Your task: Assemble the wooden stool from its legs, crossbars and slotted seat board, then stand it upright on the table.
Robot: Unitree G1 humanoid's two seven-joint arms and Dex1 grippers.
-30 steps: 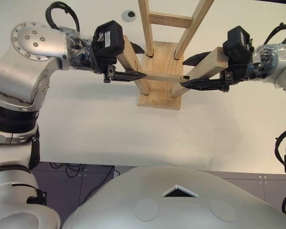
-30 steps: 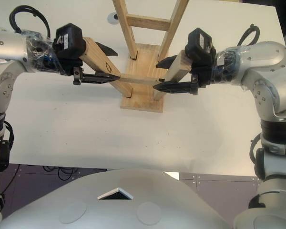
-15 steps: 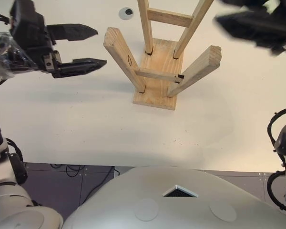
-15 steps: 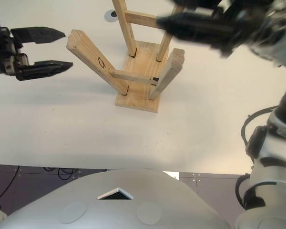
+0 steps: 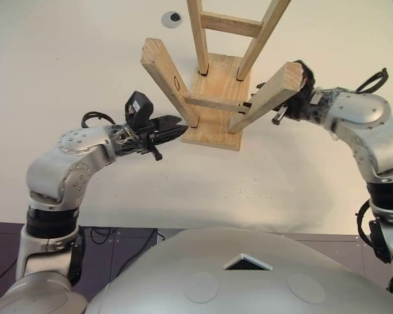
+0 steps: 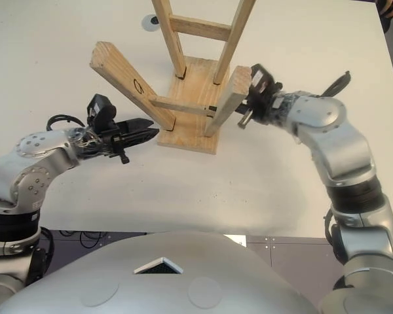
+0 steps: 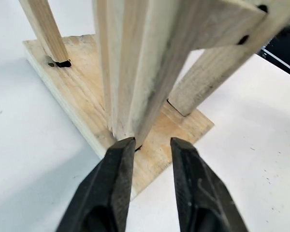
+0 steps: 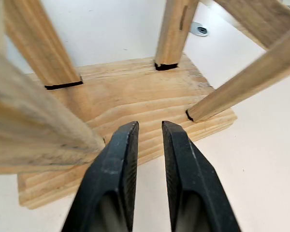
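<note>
The wooden stool stands upside down, its seat board (image 5: 213, 135) flat on the white table and its legs pointing up. The two front legs (image 5: 162, 73) (image 5: 276, 90) splay outward, joined by a thin crossbar (image 5: 216, 103). A second crossbar (image 5: 230, 25) joins the rear legs. My left gripper (image 5: 180, 129) lies low by the board's front left corner; its fingertips (image 7: 123, 147) stand narrowly open, holding nothing, at the foot of the left front leg. My right gripper (image 8: 150, 126) sits behind the right front leg, narrowly open and holding nothing, just off the board's edge (image 8: 135, 159).
A small round dark disc (image 5: 174, 17) lies on the table behind the stool, slightly to the left. The table's front edge (image 5: 183, 221) runs close to me, with bare white surface on both sides of the stool.
A few seconds ago both grippers gripped the front legs. They let go and swung away half open. Both now sit low beside the seat board with their fingers drawn close together.
</note>
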